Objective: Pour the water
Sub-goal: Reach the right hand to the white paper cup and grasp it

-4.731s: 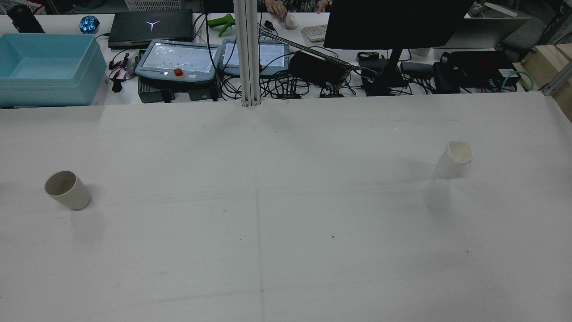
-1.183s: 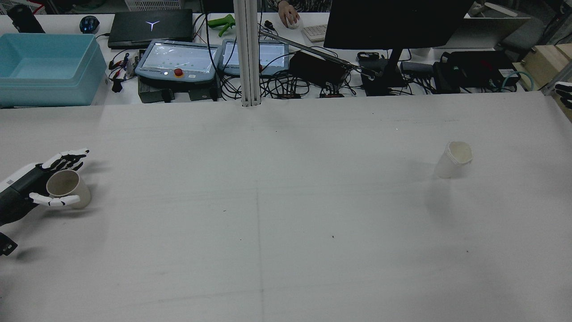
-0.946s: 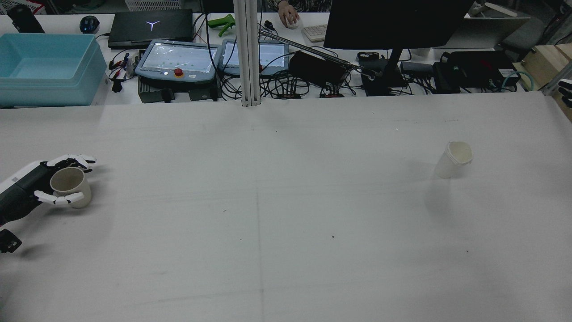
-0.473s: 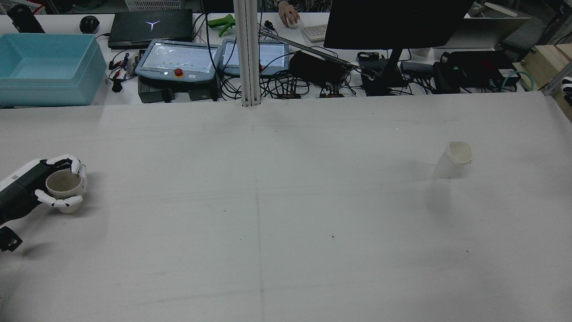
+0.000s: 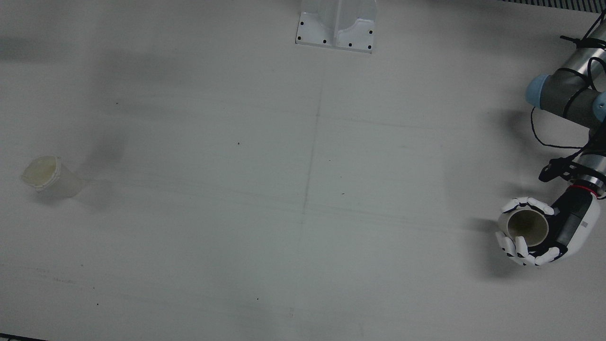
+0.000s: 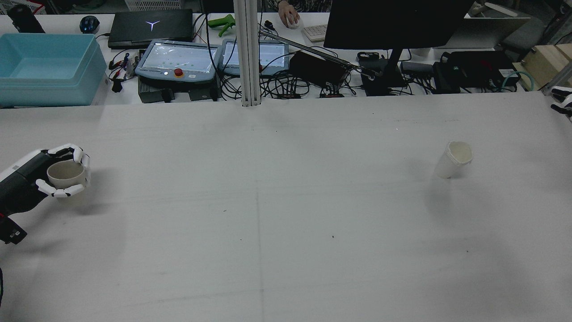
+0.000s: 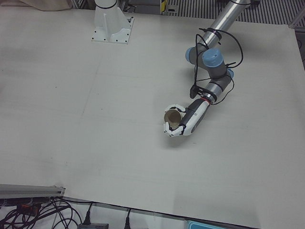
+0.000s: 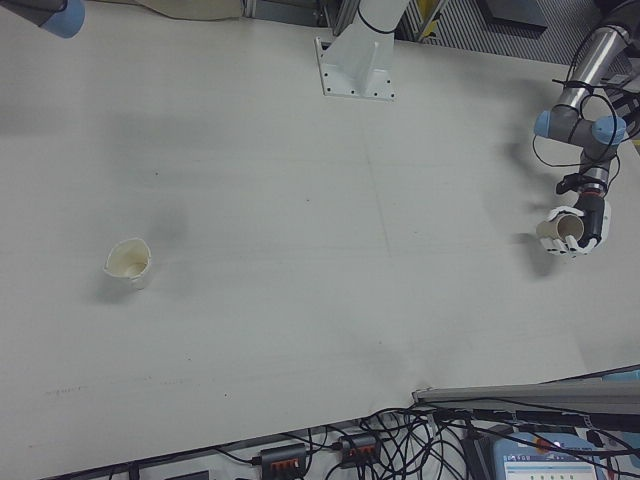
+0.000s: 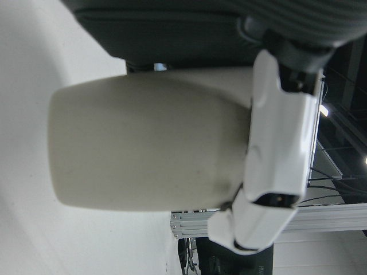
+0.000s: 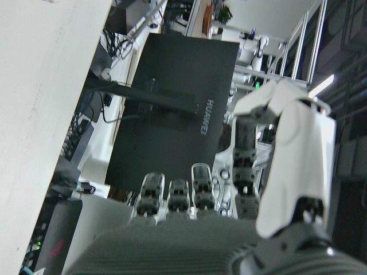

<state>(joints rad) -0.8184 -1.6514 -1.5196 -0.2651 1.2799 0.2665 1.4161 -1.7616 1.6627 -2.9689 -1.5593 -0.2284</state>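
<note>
Change since earlier: 4.7 s ago the white table point(image 6: 286, 214) held only the two cups; 1.2 s ago the left hand was spread around the beige cup; now its fingers are wrapped round it, and cup and hand sit slightly higher in the rear view than 0.5 s ago.
Left hand point(image 6: 62, 172): curled around the beige cup — white fingers point(image 5: 516, 246) lie across the cup's side, the thumb on the opposite side; the black palm sits behind it.
Beige cup point(image 5: 526, 226): upright, mouth up, at the far left of the rear view; its shadow falls on the table a little apart from it, so it looks raised off the surface. Inside looks dark; whether it holds water cannot be told.
Left hand view: the cup's point(image 9: 149, 143) wall fills the picture, with a white finger point(image 9: 281, 143) pressed against its upper part.
White cup point(image 6: 453, 159): stands alone on the right half of the table, well apart from both hands, its rim slightly crumpled.
Right hand point(image 6: 562, 101): only its fingertips show at the right edge of the rear view, beyond the table's far right corner; the right hand view shows its fingers point(image 10: 178, 197) extended and holding nothing.
Background: a teach pendant point(image 6: 178, 60) and a blue bin point(image 6: 47, 69) on the far bench — a person's hand point(image 6: 288, 13) rests on a mouse there.
</note>
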